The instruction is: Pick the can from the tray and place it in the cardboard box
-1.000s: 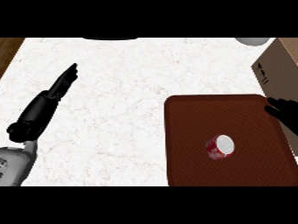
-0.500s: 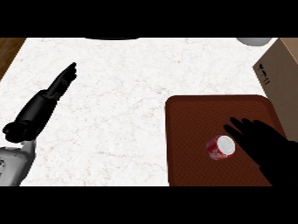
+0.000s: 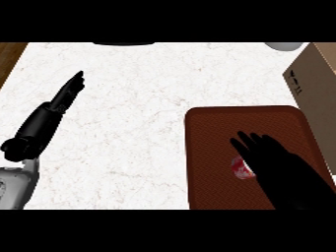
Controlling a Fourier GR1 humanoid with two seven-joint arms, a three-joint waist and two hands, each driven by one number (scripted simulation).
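Can [image 3: 239, 168] is seen on the tray [image 3: 214, 147], mostly covered by the right hand [image 3: 276, 162], fingers spread flat; cardboard box [image 3: 319, 98] stands right of tray; left hand [image 3: 65, 96] is held straight, left of tray.

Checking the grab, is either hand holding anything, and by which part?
Nothing held. The right hand hovers open over the can on the tray; the left hand rests open.

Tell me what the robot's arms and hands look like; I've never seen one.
The left robot hand is black and slim, on a black wrist joined to a grey forearm bearing small dark markings. The right robot hand is also black, with long fingers. No cables or sleeves show.
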